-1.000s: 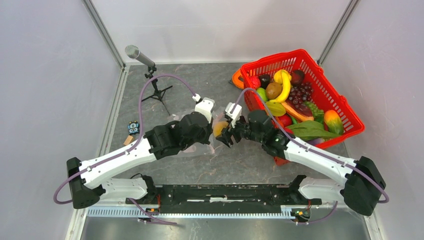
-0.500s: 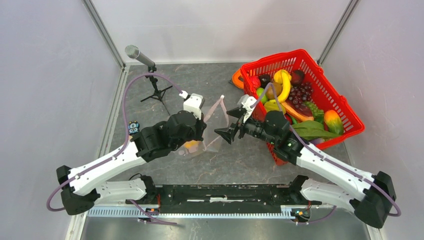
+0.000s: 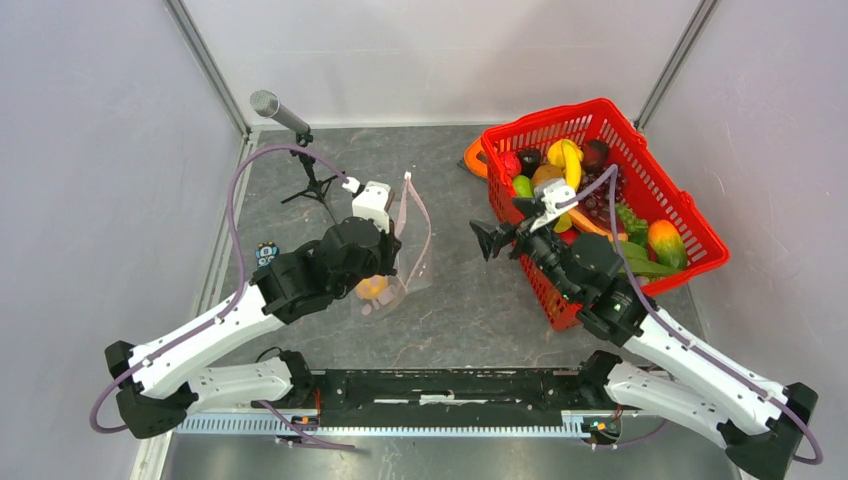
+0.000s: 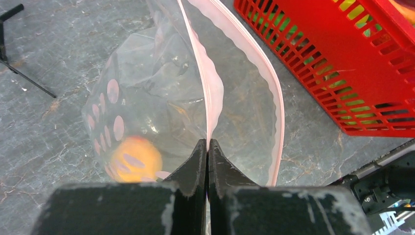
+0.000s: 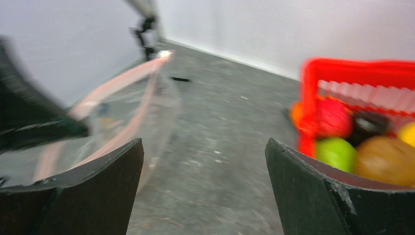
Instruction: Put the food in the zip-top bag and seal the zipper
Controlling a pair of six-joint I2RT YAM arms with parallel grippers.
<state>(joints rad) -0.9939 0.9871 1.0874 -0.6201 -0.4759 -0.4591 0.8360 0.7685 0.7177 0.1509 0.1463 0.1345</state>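
Top external view shows the grey, stone-patterned tabletop (image 3: 480,320) running the full width of a white-walled enclosure, with both arms reaching out from its near edge. The largest thing on it is the red mesh basket (image 3: 545,117), set at an angle on the far right and heaped with food (image 3: 660,243), including a yellow banana (image 3: 566,156), purple grapes (image 3: 592,200) and a brown kiwi (image 3: 545,175).

Next in size, the zip-top bag (image 4: 147,98) is on the left half, apart from the basket. It is held up by its mouth, which gapes open. Whether its bottom rests on the tabletop I cannot tell.

A microphone on a small stand (image 3: 275,105) is at the far left.

The left tool (image 4: 208,147) is clamped tight, its fingers pinching one side of the zipper (image 4: 214,93), while the other side of that pale-pink strip bows away in a wide loop. The right tool (image 5: 203,144) has its fingers spread wide with nothing between them. It is in the air between bag and basket, just beside the basket's near-left wall, and its wrist view is blurred.

One orange piece (image 4: 136,159) lies low inside the bag. A flat orange ring (image 3: 475,158) sits just outside the basket's far-left corner.
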